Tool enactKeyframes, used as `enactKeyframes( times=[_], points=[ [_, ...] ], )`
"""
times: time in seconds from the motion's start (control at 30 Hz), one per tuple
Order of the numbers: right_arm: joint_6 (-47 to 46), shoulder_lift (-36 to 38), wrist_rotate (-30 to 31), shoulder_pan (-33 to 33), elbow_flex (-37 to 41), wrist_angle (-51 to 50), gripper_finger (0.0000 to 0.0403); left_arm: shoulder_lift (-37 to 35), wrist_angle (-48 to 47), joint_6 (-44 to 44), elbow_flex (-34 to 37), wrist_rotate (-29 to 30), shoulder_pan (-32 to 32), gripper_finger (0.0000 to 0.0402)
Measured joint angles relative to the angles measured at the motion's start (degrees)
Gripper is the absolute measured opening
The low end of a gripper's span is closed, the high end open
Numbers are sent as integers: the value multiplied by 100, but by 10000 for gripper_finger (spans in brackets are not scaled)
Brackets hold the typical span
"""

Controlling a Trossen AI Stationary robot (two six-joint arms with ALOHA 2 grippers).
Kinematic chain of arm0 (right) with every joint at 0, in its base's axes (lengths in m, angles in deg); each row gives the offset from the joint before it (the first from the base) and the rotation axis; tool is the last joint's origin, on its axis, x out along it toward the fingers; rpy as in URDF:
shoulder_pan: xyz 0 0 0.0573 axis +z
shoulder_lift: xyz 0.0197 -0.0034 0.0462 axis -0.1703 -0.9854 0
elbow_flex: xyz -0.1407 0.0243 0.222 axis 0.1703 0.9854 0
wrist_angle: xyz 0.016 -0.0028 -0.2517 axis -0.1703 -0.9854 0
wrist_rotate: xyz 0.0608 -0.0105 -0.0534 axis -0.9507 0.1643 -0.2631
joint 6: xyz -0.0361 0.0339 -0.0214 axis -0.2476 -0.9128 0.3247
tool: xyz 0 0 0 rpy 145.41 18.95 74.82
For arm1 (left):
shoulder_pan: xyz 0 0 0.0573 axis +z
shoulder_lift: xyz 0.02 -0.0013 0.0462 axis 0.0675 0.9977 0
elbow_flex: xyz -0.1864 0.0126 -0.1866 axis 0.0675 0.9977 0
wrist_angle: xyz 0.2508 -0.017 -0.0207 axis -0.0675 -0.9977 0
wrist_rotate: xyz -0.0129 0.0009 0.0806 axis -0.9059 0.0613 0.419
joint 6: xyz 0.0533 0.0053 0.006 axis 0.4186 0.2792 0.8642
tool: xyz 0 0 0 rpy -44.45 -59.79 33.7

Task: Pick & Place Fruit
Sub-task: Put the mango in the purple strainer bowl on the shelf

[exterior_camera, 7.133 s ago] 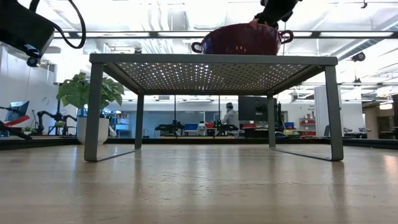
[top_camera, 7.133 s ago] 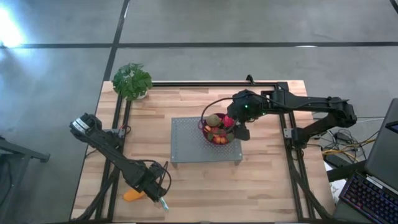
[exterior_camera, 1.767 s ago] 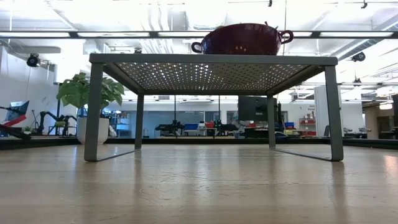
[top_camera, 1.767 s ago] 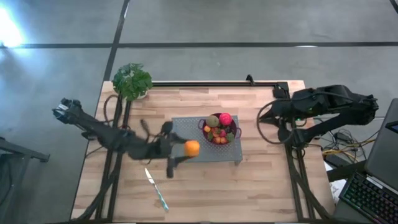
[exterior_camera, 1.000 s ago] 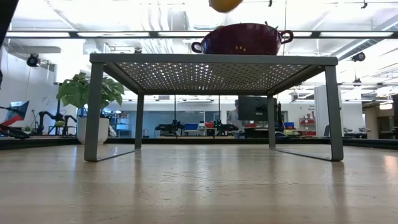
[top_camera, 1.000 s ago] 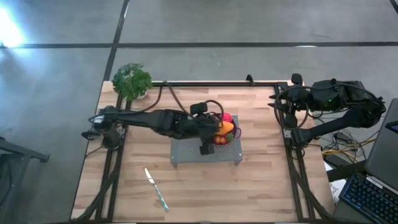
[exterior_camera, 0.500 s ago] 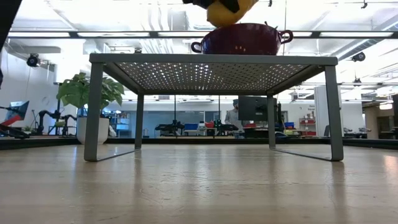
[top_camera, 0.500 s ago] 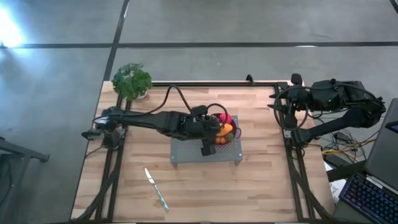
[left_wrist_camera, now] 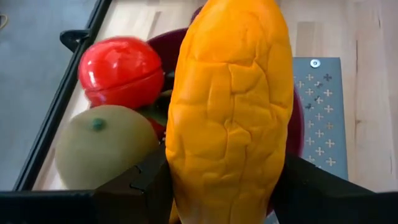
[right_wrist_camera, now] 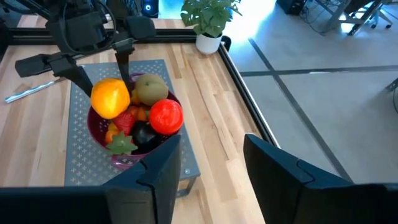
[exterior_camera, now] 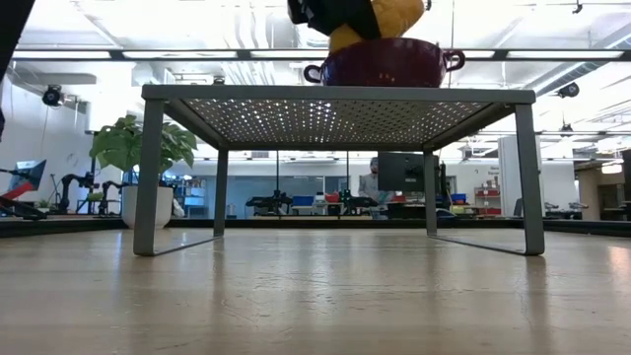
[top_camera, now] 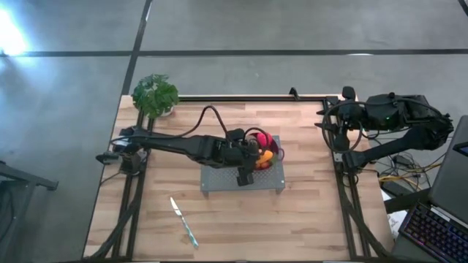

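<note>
Orange elongated fruit (left_wrist_camera: pixel 230 106) sits pinched between the left gripper's (top_camera: pixel 261 155) fingers, just above the purple bowl (right_wrist_camera: pixel 102 140). Red ball (left_wrist_camera: pixel 121 70) and brown-green oval (left_wrist_camera: pixel 102 144) crowd beside it. Right gripper (right_wrist_camera: pixel 205 168), spread apart, waits well away.

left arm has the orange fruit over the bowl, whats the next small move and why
Probably open the left gripper and let go: the orange fruit it holds already sits over the purple bowl, against the other fruit inside. The right gripper waits open at the table's right edge.

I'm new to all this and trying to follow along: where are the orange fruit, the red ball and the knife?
orange fruit (left_wrist_camera: pixel 230 112): left wrist view, middle of its wrinkled skin.
red ball (right_wrist_camera: pixel 166 116): right wrist view, its rounded top.
knife (top_camera: pixel 183 225): high view, middle of its length.
</note>
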Motion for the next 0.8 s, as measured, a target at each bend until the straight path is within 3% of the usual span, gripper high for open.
enactKeyframes(
  times=[0.23,0.57,0.8],
  points=[
    [2,-7,0,0,0,0,150,0,98,68,-4,-4,2,220],
    [63,-7,0,2,2,0,113,0,101,107,9,-76,2,280],
    [61,-4,-9,2,2,0,96,0,98,164,-28,-85,4,292]
  ],
)
